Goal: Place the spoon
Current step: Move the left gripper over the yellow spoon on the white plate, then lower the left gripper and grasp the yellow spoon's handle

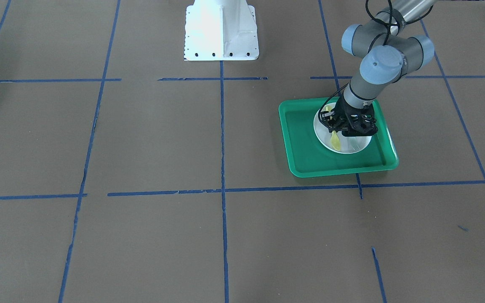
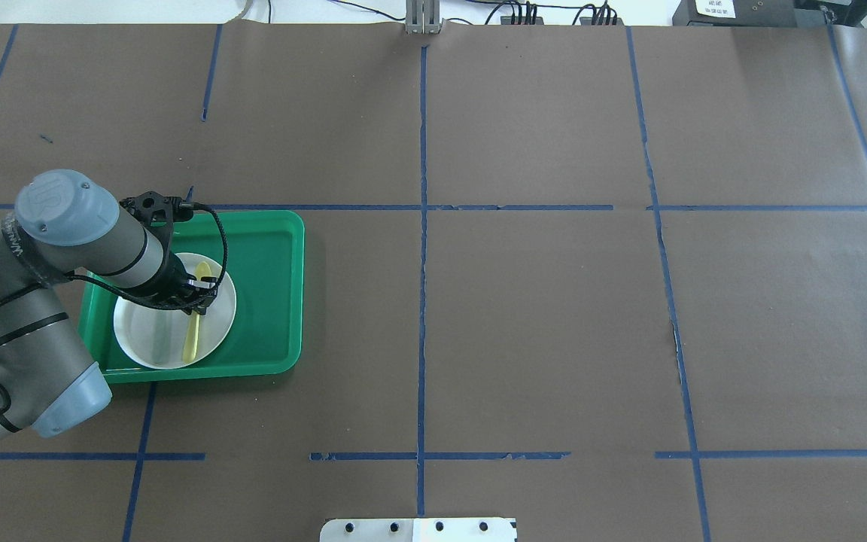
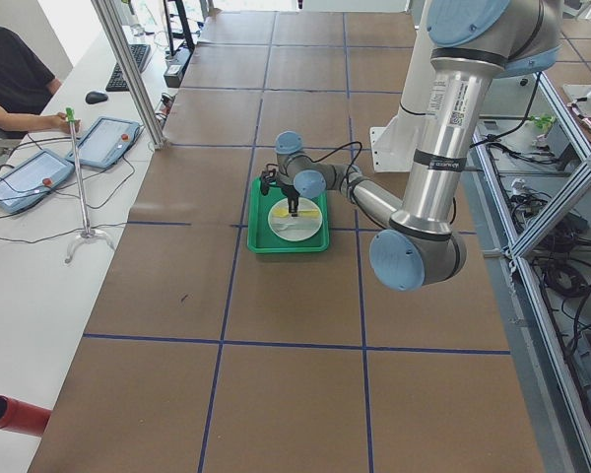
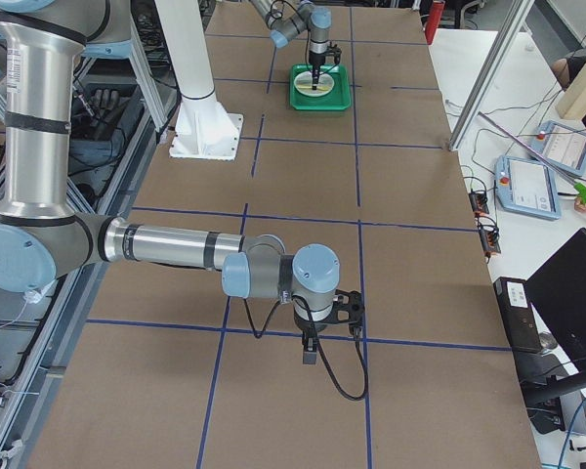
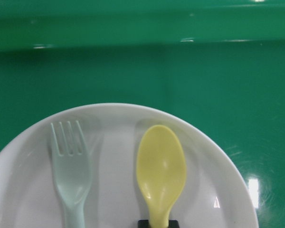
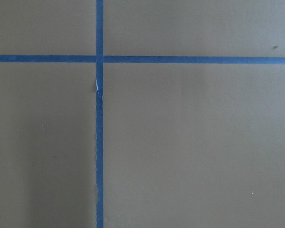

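Spoon (image 5: pixel 160 171): yellow, lying on white plate (image 5: pixel 114 199), bowl toward 12 o'clock in the left wrist view; fork (image 5: pixel 72 171) parallel at its 9 o'clock. Plate sits in green tray (image 5: pixel 204 71). Left pincer (image 2: pixel 199 293): closed narrowly on the spoon's neck. Right pincer (image 4: pixel 311 354): above brown surface (image 2: pixel 539 316); opening cannot be told.

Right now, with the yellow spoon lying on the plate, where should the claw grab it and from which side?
Grip the spoon by its straight flat handle, coming straight down, with the left claw closing across the handle's narrow width. It lies flat on the plate with the fork alongside, so a sideways approach looks crowded.
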`<state>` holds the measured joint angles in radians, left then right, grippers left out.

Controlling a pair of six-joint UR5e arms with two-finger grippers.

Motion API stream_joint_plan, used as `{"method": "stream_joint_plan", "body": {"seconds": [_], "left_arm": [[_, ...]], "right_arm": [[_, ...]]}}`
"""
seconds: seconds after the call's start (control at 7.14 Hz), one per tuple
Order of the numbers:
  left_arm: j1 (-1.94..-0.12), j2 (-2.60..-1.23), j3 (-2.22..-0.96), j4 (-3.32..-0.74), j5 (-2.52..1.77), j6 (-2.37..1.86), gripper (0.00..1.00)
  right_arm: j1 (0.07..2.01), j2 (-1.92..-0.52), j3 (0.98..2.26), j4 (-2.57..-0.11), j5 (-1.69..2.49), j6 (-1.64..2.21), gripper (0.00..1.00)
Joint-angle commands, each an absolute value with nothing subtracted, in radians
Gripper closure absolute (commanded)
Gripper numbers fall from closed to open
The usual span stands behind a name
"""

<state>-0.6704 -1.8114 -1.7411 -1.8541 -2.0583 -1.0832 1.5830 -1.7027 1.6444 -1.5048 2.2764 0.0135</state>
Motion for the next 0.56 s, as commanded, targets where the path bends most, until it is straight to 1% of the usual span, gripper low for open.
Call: {"method": "stream_joint_plan", "body": {"seconds": [0.0,0.42], "left_arm": [[-0.681,-1.810,-1.761,-1.853,-2.057,-1.071,1.00],[-0.704,-1.781,-1.848,-1.813,-2.059,-1.046,1.00]], "right_arm": [[1.583,-1.703,1.644,-1.505,2.276,0.014,0.00],[1.583,-1.703,1.644,-1.505,2.276,0.014,0.00]]}}
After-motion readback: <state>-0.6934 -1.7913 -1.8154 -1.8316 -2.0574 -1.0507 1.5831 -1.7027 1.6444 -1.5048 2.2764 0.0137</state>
